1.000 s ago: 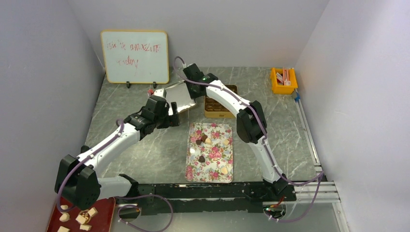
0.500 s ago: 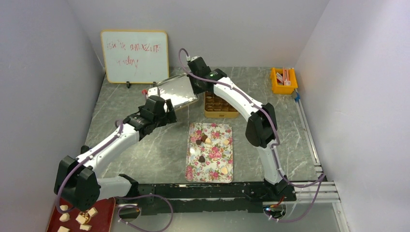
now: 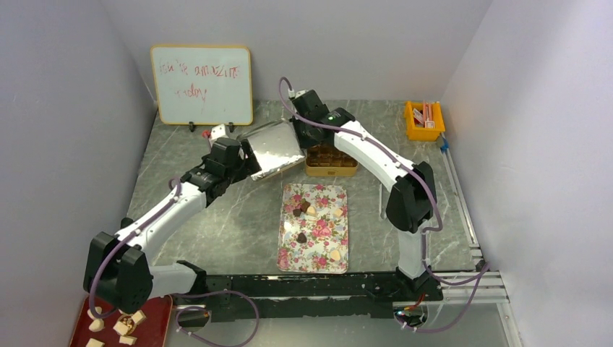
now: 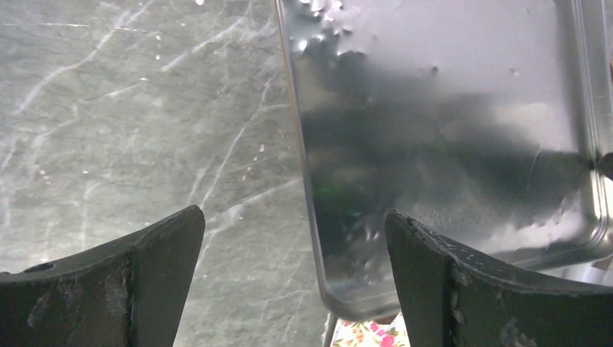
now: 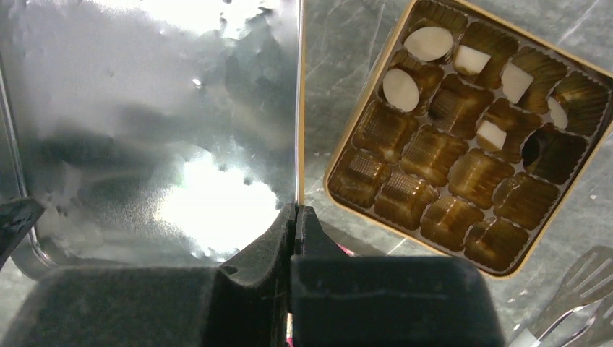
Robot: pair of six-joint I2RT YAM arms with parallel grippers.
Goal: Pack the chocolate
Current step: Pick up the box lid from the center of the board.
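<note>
Change: the silver lid (image 3: pixel 273 147) is tipped more steeply than a second ago. The right arm's elbow has swung out toward 3 o'clock, and the left gripper (image 3: pixel 244 157) has slid toward 12.
Red tray (image 3: pixel 155 318): near-left corner, at 7 o'clock, holding pale beige chunks.
Floral tray (image 3: pixel 303 258): centre of the table, in front of the arm bases.
Chocolate (image 3: pixel 301 237): dark, tan and cream pieces lie loose on the floral tray; more cream pieces (image 5: pixel 429 43) sit in the gold box's far cups.
Left gripper (image 4: pixel 296 285): fingers (image 4: pixel 144 275) spread wide, grasping nothing. The lid's near corner lies between them; contact cannot be told.
Silver lid (image 4: pixel 448 108): at 11 o'clock of the floral tray, tilted.
Right gripper (image 5: pixel 296 217): fingers clenched on the lid's 3 o'clock edge.
Gold box (image 3: pixel 331 172): at 12 o'clock of the floral tray, just beside the lid.
Whiteboard (image 3: pixel 202 84): far, at 11 o'clock.
Orange bin (image 3: pixel 424 131): far, at 1 o'clock.
</note>
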